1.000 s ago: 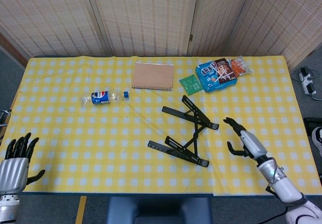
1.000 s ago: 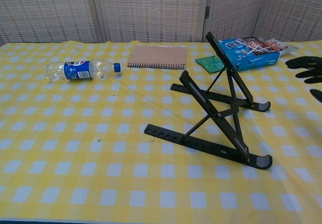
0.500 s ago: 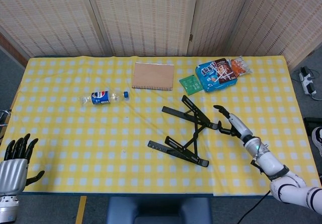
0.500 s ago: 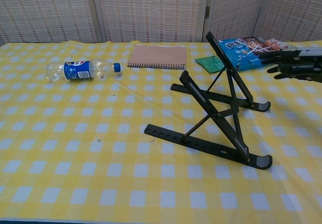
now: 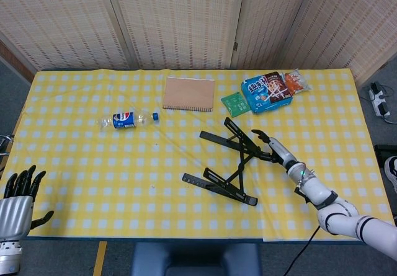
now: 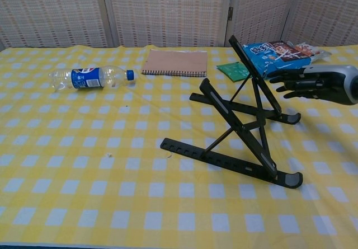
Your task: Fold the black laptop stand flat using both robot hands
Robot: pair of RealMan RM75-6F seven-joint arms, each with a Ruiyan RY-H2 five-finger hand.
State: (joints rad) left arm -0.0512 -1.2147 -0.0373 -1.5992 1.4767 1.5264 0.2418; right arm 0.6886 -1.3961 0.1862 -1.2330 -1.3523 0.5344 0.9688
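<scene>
The black laptop stand (image 5: 231, 159) (image 6: 240, 123) stands unfolded near the middle of the yellow checked table, its two angled arms raised on crossed struts. My right hand (image 5: 273, 149) (image 6: 305, 84) hovers just right of the stand's far upper arm, fingers stretched toward it and apart, holding nothing; whether the fingertips touch the stand I cannot tell. Off the table's front left corner is my left hand (image 5: 20, 195), fingers spread upward and empty, far from the stand. The chest view does not show the left hand.
A Pepsi bottle (image 5: 128, 119) (image 6: 89, 76) lies on its side at the left. A brown notebook (image 5: 189, 93) (image 6: 175, 62) lies at the back. A green packet (image 5: 234, 103), a blue snack bag (image 5: 267, 92) (image 6: 277, 56) and an orange packet (image 5: 296, 80) sit at the back right.
My right hand has moved left and away from me, from the table's right front area up to the stand's far arm. The left hand has not moved. The stand has not moved.
</scene>
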